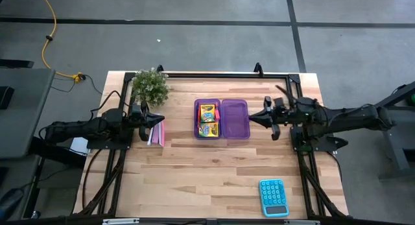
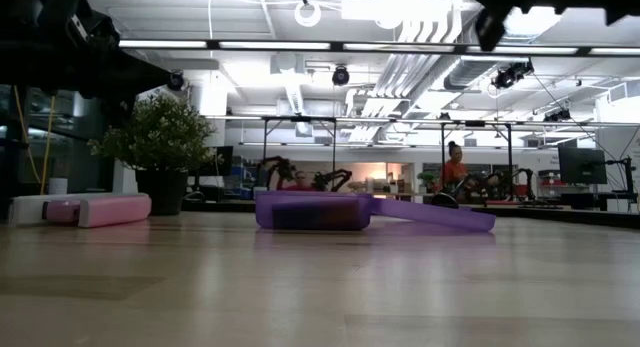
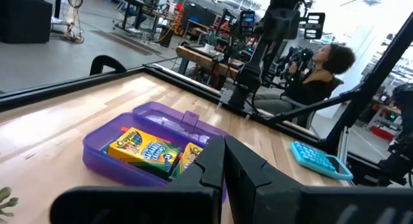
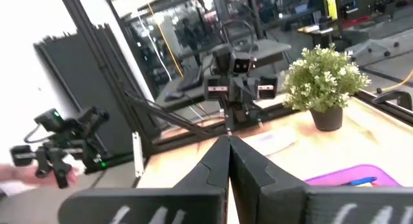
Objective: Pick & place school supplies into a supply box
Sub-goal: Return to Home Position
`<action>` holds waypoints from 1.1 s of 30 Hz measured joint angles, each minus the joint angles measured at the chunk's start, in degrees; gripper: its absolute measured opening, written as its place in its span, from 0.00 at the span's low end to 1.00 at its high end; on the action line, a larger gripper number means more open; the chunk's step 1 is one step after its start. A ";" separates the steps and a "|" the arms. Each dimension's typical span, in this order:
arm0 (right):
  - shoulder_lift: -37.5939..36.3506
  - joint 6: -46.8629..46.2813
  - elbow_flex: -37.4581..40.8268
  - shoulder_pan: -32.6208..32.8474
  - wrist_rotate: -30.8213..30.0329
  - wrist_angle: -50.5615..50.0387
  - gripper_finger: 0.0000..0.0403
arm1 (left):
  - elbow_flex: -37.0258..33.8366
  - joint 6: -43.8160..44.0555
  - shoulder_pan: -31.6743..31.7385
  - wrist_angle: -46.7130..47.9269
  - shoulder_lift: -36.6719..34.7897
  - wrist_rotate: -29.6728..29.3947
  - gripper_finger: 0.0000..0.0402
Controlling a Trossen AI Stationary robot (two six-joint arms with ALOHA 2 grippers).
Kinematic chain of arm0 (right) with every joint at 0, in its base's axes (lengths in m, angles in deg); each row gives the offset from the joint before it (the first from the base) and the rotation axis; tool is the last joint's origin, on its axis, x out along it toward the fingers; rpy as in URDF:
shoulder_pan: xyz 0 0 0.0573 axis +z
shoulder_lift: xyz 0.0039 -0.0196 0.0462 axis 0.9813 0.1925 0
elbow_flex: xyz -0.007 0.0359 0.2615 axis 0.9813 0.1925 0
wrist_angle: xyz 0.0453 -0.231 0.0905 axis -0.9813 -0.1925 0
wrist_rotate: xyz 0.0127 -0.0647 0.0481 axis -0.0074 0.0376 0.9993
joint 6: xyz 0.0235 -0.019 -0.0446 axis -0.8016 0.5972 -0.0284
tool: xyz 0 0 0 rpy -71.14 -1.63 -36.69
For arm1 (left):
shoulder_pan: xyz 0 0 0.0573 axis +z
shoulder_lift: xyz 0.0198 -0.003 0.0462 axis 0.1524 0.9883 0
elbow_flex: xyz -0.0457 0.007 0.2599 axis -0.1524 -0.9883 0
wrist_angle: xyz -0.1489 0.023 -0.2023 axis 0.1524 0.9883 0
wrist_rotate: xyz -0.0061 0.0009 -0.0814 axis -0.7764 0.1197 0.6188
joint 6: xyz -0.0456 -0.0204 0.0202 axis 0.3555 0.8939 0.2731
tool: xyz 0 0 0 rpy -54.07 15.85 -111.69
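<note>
The purple supply box (image 1: 222,118) lies open at the table's middle, both halves flat on the wood. Its left half holds two yellow-green crayon boxes (image 1: 207,120) with a slim pink pen (image 1: 218,114) beside them. The right wrist view shows a blue pen (image 4: 356,181) in the box (image 4: 352,175). No eraser shows. My left gripper (image 1: 159,121) is shut and raised, left of the box and pointing at it; its wrist view shows the crayon boxes (image 3: 143,148). My right gripper (image 1: 253,118) is shut and raised just right of the empty half (image 1: 235,118).
A pink-and-white booklet (image 1: 156,133) lies below my left gripper. A potted plant (image 1: 150,86) stands at the far left. A teal calculator (image 1: 273,197) lies near the table's near right edge. Bare wood stretches along the near side. A person (image 3: 322,75) sits in the room beyond.
</note>
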 joint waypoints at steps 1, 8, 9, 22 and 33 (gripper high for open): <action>-2.17 -0.51 1.40 -0.02 -0.05 0.22 0.00 | -0.02 0.00 0.00 0.00 0.00 -0.02 0.00; -17.09 -3.33 13.09 0.02 -2.83 3.84 0.00 | 0.00 0.00 0.00 0.00 0.00 -0.04 0.00; -18.67 -3.33 14.63 0.02 -2.98 5.04 0.00 | 0.00 0.01 0.00 0.00 0.00 -0.04 0.00; -24.08 -0.56 26.89 0.02 -4.28 16.45 0.00 | 0.00 0.00 0.00 0.00 0.00 -0.17 0.00; -24.07 5.59 26.89 0.02 -8.89 4.12 0.00 | 0.00 0.00 0.00 -0.02 0.00 -0.17 0.00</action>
